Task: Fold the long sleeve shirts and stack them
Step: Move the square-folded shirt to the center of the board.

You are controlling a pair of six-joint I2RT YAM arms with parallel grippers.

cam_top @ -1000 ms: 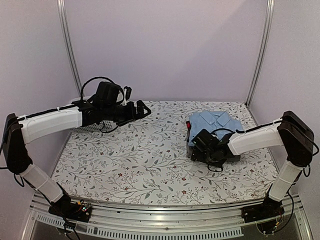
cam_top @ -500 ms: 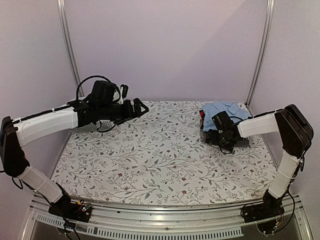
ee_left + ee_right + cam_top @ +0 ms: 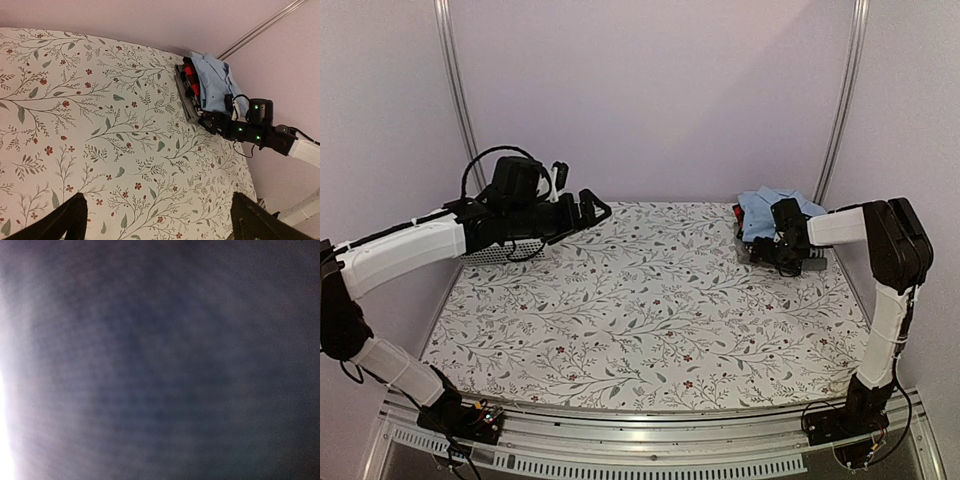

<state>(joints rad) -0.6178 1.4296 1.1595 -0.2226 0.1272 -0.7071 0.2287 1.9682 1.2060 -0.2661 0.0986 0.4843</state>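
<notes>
1 shirt stack (image 3: 214, 82) far right, right claw (image 3: 206, 121) against it, grip unclear; left claw (image 3: 592, 206) wide apart, well away.

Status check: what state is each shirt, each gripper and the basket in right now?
light blue shirt: folded, on top of the stack in the far right corner.
plaid shirt: folded, directly under the blue one.
grey shirt: bottom of the stack, flat on the table.
left gripper: fingers open, empty, above the table.
right gripper: at the stack's near edge, open or shut unclear.
basket: far left, partly hidden.
</notes>
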